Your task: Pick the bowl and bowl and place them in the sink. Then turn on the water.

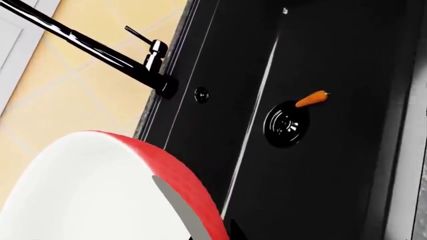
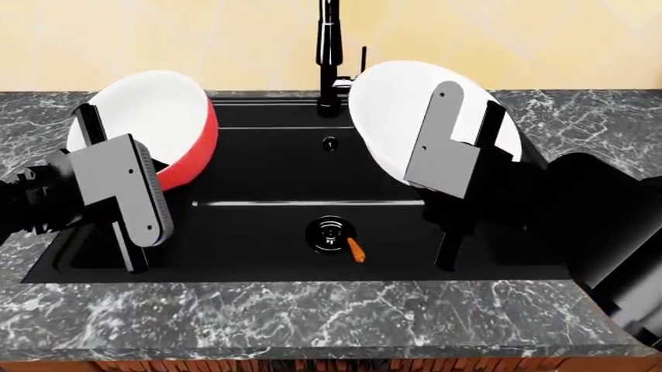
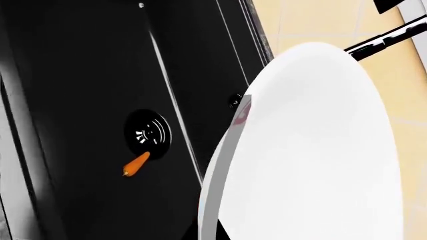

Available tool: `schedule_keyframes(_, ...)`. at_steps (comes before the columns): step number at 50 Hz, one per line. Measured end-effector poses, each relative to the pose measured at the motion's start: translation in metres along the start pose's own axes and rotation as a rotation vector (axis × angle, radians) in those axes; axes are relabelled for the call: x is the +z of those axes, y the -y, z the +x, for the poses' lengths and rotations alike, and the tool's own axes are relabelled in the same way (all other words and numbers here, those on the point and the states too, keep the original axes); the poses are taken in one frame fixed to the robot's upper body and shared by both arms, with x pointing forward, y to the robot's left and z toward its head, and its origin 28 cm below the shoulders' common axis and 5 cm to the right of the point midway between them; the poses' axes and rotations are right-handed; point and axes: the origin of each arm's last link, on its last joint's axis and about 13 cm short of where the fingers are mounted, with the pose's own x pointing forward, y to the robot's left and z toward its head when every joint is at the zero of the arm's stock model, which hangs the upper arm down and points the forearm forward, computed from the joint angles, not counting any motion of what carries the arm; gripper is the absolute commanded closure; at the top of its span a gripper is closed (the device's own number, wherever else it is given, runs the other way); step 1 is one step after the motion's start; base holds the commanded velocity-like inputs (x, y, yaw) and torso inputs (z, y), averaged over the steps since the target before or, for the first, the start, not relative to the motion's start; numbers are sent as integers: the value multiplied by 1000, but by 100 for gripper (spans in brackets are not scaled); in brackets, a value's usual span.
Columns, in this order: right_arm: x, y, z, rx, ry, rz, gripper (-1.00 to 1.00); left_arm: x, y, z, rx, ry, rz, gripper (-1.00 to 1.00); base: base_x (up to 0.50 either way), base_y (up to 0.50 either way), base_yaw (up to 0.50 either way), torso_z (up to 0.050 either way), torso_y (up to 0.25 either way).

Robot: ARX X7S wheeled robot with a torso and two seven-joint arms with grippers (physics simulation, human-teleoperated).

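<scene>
Head view alone shows both bowls [image 2: 155,116] [image 2: 398,116].

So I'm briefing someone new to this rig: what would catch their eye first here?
Two tilted bowls held over the black sink: the red bowl in the left gripper, and the white bowl in the right gripper. Then the small orange carrot lying beside the drain.
</scene>
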Motion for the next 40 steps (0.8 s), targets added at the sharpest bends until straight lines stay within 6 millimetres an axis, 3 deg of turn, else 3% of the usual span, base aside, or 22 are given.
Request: schedule_keyframes(40,0,0,-1,2,-1,2,100,0,1,1,-3,2,-2,100,-221,2,0,0,2)
